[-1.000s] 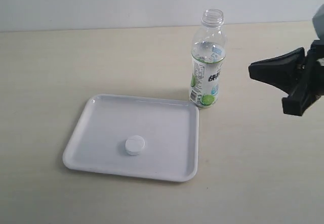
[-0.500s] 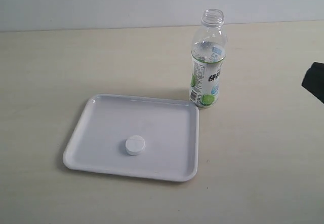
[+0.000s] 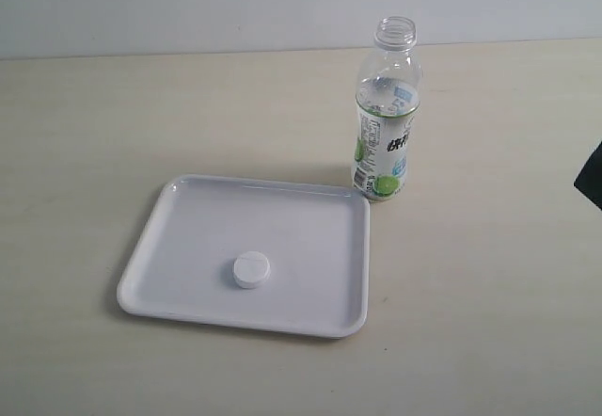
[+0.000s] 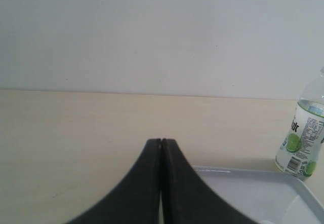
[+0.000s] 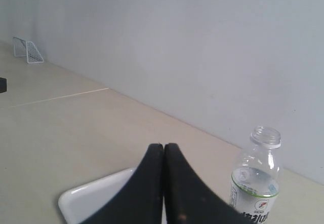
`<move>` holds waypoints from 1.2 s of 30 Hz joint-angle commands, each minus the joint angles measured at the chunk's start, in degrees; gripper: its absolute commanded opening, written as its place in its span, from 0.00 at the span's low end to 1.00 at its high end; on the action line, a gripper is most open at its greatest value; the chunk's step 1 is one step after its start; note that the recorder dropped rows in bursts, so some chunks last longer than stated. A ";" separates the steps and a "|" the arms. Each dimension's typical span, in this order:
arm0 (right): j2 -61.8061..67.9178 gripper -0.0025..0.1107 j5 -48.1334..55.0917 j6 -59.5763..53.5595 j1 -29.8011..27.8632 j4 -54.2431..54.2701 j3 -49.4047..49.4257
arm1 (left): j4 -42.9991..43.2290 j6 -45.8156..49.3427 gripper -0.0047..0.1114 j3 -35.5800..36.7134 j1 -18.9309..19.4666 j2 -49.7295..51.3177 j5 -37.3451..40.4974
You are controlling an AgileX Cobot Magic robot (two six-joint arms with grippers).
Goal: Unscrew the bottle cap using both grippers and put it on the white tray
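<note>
Two pairs of fingers, both pressed shut and empty. The left fingers (image 4: 153, 155) meet tip to tip with no gap between them, and the right fingers (image 5: 156, 155) do the same. Neither pair touches anything. Both are well apart from the work.

The bottle cap (image 3: 251, 269) lies flat on the white tray (image 3: 306, 214), a little toward the tray's near edge and clear of the rim on every side. The bottle (image 3: 386, 105) stands upright on the bench (image 3: 489, 294) just beside the tray's far right corner, its threaded neck open. By this layout the task appears complete.

Handling notes, as judgement: the cap is likely very light and stiff. Its ribbed side offers the best purchase, so the hold belongs across the diameter on those ribs. Its smooth top and the glossy tray would let it skid if it were pushed rather than pinched. The bottle looks thin-walled, mostly full and easy to tip or dent. A gentle hold on the labelled body, low down, would suit it better than one at the neck.
</note>
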 commanded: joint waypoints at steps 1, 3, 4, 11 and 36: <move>-0.25 0.02 0.09 0.79 -0.26 -0.01 0.36 | -0.28 -0.36 0.04 0.13 0.12 -0.41 0.10; -0.25 0.02 0.09 0.86 -0.26 -0.01 0.36 | -0.28 -0.36 0.04 0.13 0.12 -0.41 0.10; -0.25 0.02 0.09 0.86 -0.26 -0.01 0.36 | -0.28 -0.36 0.04 0.13 0.12 -0.41 0.10; -0.25 0.02 0.09 0.75 -0.26 -0.01 0.36 | -0.28 -0.36 0.04 0.13 0.12 -0.41 0.10; -3.67 0.02 43.08 13.90 12.47 -3.24 0.36 | -0.28 -0.15 0.04 0.13 0.12 -0.41 0.09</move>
